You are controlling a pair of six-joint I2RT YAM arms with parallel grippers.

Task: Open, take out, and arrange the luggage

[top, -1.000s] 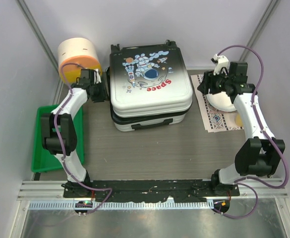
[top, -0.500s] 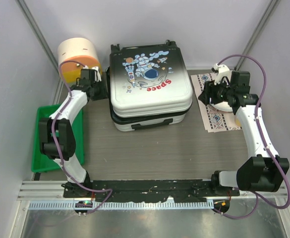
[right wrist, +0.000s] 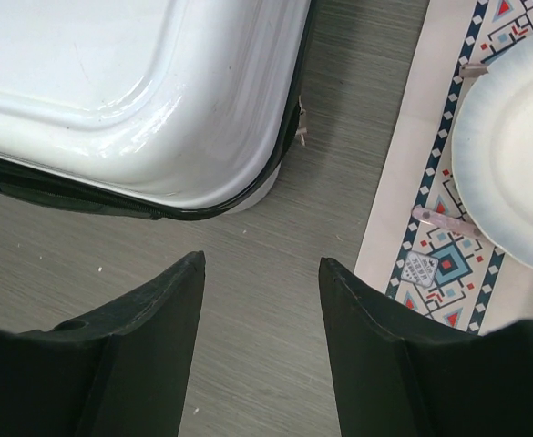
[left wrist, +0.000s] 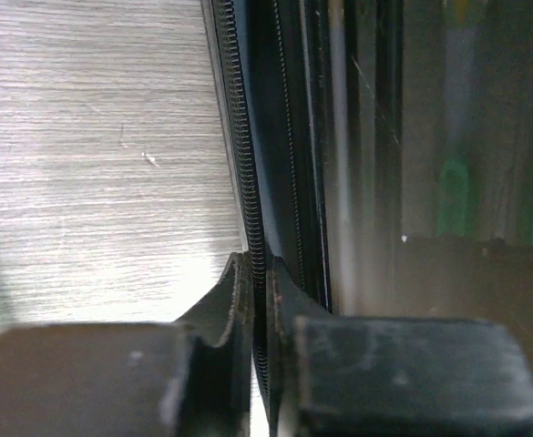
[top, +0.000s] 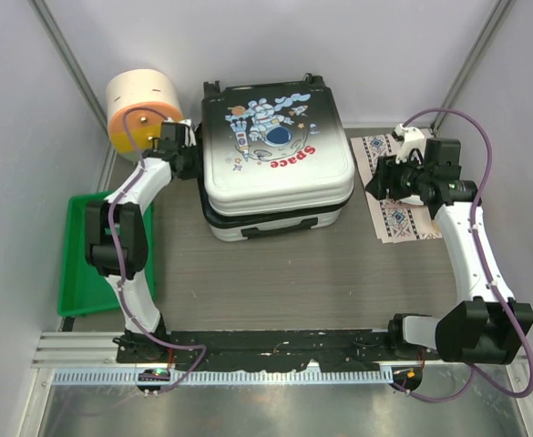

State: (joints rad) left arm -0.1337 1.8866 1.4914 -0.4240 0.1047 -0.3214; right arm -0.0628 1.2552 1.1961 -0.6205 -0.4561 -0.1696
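The luggage [top: 275,155], a white-to-black hard shell with an astronaut "Space" print, lies flat and closed at the table's back centre. My left gripper [top: 196,157] presses against its left side. In the left wrist view its jaws [left wrist: 259,273] stand almost together, pinching the zipper [left wrist: 239,137] that runs between them. My right gripper [top: 375,180] hovers open over bare table just off the luggage's right corner [right wrist: 138,82], with nothing between its fingers [right wrist: 170,309].
A cream-and-orange cylinder [top: 138,109] stands behind the left gripper. A green tray [top: 79,264] sits at the left edge. A patterned mat [top: 389,214] lies right of the luggage, with a white plate [right wrist: 512,164] on it.
The left gripper has moved in against the luggage's left side and its jaws have closed on the zipper. The right gripper has shifted slightly forward and stays open.
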